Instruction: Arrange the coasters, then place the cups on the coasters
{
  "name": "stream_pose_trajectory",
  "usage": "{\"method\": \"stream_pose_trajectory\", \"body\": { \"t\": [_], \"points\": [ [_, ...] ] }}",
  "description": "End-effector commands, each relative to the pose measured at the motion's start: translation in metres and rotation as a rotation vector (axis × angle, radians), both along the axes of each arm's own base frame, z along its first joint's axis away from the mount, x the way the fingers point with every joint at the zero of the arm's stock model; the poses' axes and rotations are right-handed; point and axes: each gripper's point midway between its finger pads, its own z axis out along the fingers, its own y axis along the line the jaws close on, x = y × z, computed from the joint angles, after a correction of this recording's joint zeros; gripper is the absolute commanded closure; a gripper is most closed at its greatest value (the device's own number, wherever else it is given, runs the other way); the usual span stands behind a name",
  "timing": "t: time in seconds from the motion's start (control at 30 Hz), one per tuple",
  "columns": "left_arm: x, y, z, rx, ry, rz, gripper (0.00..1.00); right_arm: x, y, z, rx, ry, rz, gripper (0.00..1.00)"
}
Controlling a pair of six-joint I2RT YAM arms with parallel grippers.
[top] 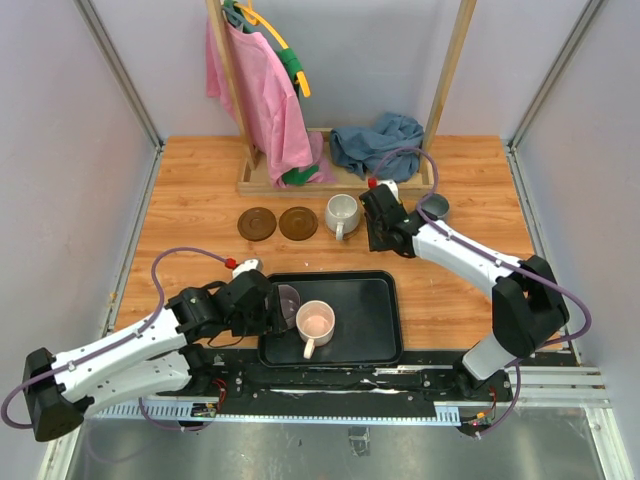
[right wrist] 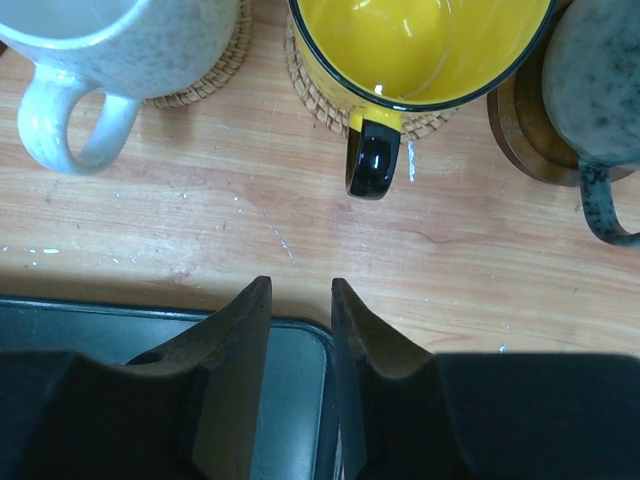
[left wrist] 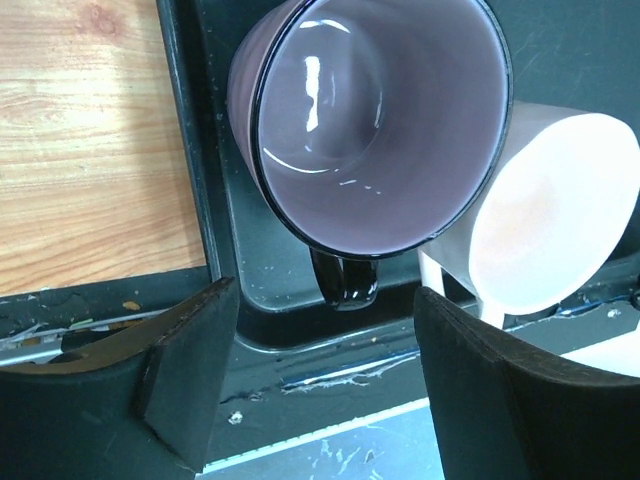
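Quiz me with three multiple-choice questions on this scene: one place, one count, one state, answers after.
1. Where is the pink mug? A on a coaster; B in the black tray; C on bare wood.
2. How many coasters carry no mug? A two; B three; C none.
3. The left gripper is: A shut on a handle; B shut on the tray rim; C open.
B: it sits inside the tray's rim. A: the two brown ones left of the white mug are bare. C: its fingers stand wide apart, touching nothing.
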Motion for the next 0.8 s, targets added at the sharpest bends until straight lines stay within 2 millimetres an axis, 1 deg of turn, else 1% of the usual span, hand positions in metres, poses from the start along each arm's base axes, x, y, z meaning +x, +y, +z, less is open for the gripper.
{"method": "stream_pose_trajectory", "body": {
  "t": [0.0, 0.13, 0.2, 0.27, 0.4, 0.47, 0.53, 0.6, 0.67, 0.77],
  "points": [
    [0.004, -0.004, -0.010, -0.007, -0.021, 0.006, 0.27, -0.010, -0.003, 0.001, -0.002, 0.001, -0.009, 0.68],
    [0.003, -0.008, -0.023, 0.003, -0.011, -0.006, 0.34, -0.013, -0.008, 0.006, 0.001, -0.020, -0.016, 0.69],
    [0.005, -0.008, -0.026, 0.016, -0.018, -0.008, 0.36, -0.014, -0.011, 0.009, 0.004, -0.034, -0.019, 0.69],
    [0.009, -0.008, -0.027, 0.033, -0.033, -0.007, 0.36, -0.015, -0.012, 0.010, 0.005, -0.043, -0.023, 0.69],
    [0.018, -0.004, -0.028, 0.080, -0.075, -0.010, 0.41, -0.016, -0.014, 0.009, 0.005, -0.045, -0.025, 0.69],
    [0.023, -0.001, -0.028, 0.104, -0.100, -0.009, 0.44, -0.017, -0.012, 0.008, 0.009, -0.040, -0.021, 0.69],
    [0.026, -0.003, -0.028, 0.098, -0.115, -0.013, 0.48, -0.016, -0.011, 0.007, 0.012, -0.039, -0.021, 0.69],
    [0.026, -0.006, -0.031, 0.084, -0.112, -0.020, 0.55, -0.016, -0.011, 0.006, 0.013, -0.035, -0.018, 0.69],
    [0.023, -0.010, -0.035, 0.073, -0.098, -0.029, 0.65, -0.016, -0.010, 0.006, 0.017, -0.034, -0.015, 0.69],
    [0.021, -0.012, -0.042, 0.070, -0.079, -0.037, 0.93, -0.017, -0.008, 0.007, 0.028, -0.037, -0.012, 0.69]
  ]
}}
